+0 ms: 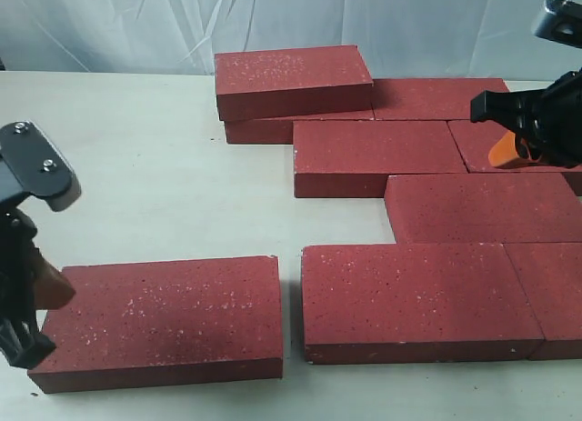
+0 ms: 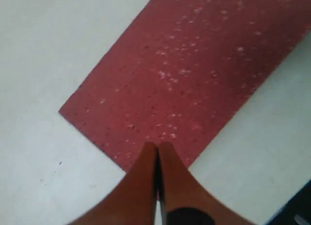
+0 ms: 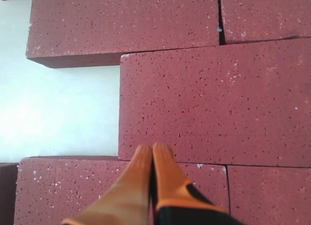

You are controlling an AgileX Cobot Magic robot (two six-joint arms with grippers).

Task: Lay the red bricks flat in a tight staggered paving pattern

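Several red bricks lie flat in staggered rows at the right, among them a front brick (image 1: 414, 298), one behind it (image 1: 482, 207) and a middle one (image 1: 377, 157). At the back, one brick (image 1: 291, 75) lies on top of another (image 1: 273, 130). A loose brick (image 1: 164, 316) (image 2: 194, 74) lies apart at the front left, a gap away from the front row. My left gripper (image 1: 59, 292) (image 2: 158, 146) is shut and empty at that brick's left end. My right gripper (image 1: 496, 157) (image 3: 153, 148) is shut and empty, hovering over the laid bricks (image 3: 214, 103) at the right.
The pale tabletop (image 1: 136, 166) spreads over the left and middle. A wrinkled white backdrop (image 1: 273, 21) closes the back. The right-hand bricks (image 1: 550, 294) run out of the view's edge.
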